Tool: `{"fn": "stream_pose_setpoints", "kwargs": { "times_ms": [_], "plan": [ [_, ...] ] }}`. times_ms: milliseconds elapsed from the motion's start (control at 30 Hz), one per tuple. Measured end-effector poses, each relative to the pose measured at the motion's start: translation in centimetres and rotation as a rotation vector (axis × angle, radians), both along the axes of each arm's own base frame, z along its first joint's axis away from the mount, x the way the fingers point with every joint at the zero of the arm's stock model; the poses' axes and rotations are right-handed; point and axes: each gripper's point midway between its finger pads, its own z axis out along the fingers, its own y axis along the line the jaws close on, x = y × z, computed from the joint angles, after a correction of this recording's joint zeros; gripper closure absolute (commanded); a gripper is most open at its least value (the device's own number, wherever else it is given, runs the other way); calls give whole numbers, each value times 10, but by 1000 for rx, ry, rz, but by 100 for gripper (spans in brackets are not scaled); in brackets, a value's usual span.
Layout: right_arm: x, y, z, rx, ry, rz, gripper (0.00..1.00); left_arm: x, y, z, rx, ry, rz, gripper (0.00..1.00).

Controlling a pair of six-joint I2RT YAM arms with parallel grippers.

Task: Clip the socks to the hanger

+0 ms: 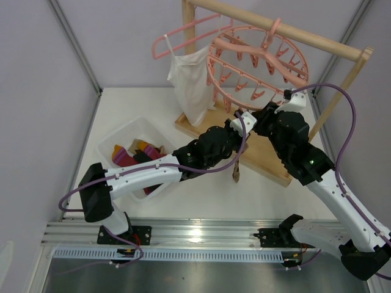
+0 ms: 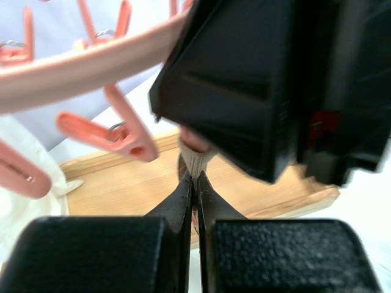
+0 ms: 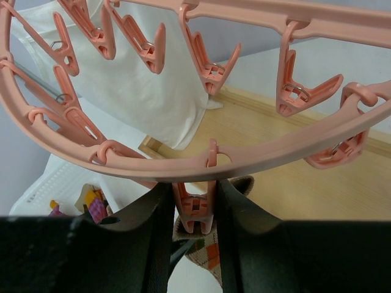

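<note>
from the top view i've got the white table [image 1: 122, 110] with the wooden rack [image 1: 293, 32] standing at the far side, and the hanger [image 1: 264, 55], the big round pink one, hooked on its bar and tilted, clips dangling all round. a white top [image 1: 190, 79] hangs just left of it on a thin pink coat hanger [image 1: 183, 33]. on the left of the table is a white basket [image 1: 125, 135] with the spare socks [image 1: 122, 155] piled inside, red, purple and orange bits showing. both arms reach in and meet under the near edge of the hanger's ring. the left gripper [image 2: 194, 183] has its jaws pressed fully together, pinching the ribbed cuff of a tan argyle sock [image 3: 204, 259], and the rest of it dangles down over the rack's wooden base. the right gripper [image 3: 194, 186] has its jaws narrowly apart with one clip [image 3: 194, 210] squeezed between them, a finger touching each side. the sock sits right under that clip, but i can't tell if the cuff is actually in its mouth.
</note>
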Motion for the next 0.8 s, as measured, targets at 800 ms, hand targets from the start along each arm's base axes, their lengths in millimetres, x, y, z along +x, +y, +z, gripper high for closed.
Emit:
{"fn": "stream_pose_setpoints", "kwargs": {
  "times_ms": [800],
  "plan": [
    [-2,-5,4,-10,-3,-25,100,9,6,-15,-45,94,106,99]
  ]
}}
